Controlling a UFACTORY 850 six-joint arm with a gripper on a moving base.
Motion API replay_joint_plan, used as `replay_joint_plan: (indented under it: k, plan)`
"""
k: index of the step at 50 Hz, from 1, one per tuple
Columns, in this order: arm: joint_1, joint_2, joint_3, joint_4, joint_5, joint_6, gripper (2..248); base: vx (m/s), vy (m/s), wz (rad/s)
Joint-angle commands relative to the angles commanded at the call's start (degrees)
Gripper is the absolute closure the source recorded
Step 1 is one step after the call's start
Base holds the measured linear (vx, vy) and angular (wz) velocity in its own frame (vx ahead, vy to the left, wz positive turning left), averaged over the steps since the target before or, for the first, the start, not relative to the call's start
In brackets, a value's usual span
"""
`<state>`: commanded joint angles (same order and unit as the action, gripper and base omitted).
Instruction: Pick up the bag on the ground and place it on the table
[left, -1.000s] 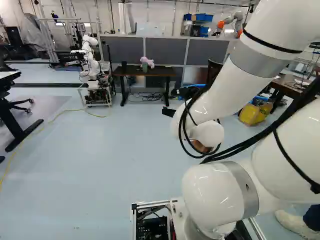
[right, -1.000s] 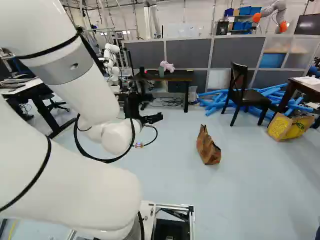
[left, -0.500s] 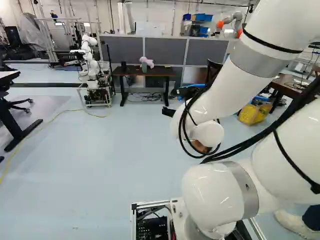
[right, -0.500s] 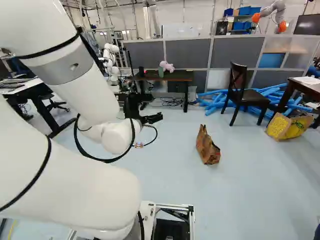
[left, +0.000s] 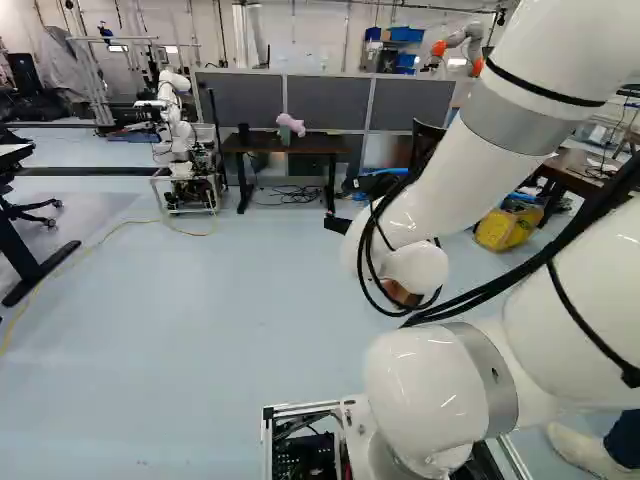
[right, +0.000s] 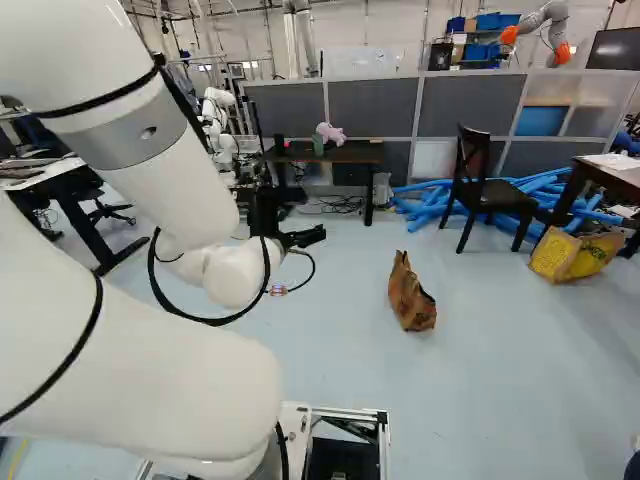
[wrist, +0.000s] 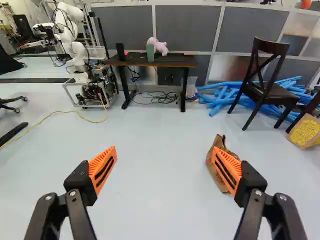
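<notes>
Arm (left: 470, 190): big and white, with black cords on it.
Pincer (right: 308, 238): black, held up over the floor (right: 350, 370); in the wrist view the pincer (wrist: 164, 154) has its two orange pads (wrist: 103, 170) spread wide.
Bag (right: 411, 295): brown and crumpled, on the floor ahead of the pincer, well apart from the counter (wrist: 175, 61); in the wrist view one orange pad hides part of it.
Yellow bag (right: 568, 256): on the floor near the chair.
Chair (right: 492, 196): dark, standing by the blue tubes (wrist: 223, 95).
Another robot (wrist: 75, 54): white, on a cart beside the counter.
Counter: brown top, dark legs; a pink toy (wrist: 160, 46), a green cup (wrist: 150, 53) and a black can (wrist: 120, 52) are on it.
Wall (wrist: 185, 25): gray, behind the counter.
</notes>
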<state>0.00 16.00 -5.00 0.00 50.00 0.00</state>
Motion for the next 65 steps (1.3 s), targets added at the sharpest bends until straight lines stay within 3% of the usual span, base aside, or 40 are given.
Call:
replay_joint_plan:
  k: [20, 65]
  plan:
    - [0.0, 0.0, 0.0, 0.0, 0.0, 0.0, 3, 0.091, -0.08, -0.01]
    - [0.0, 0.0, 0.0, 0.0, 0.0, 0.0, 3, 0.12, -0.108, -0.155]
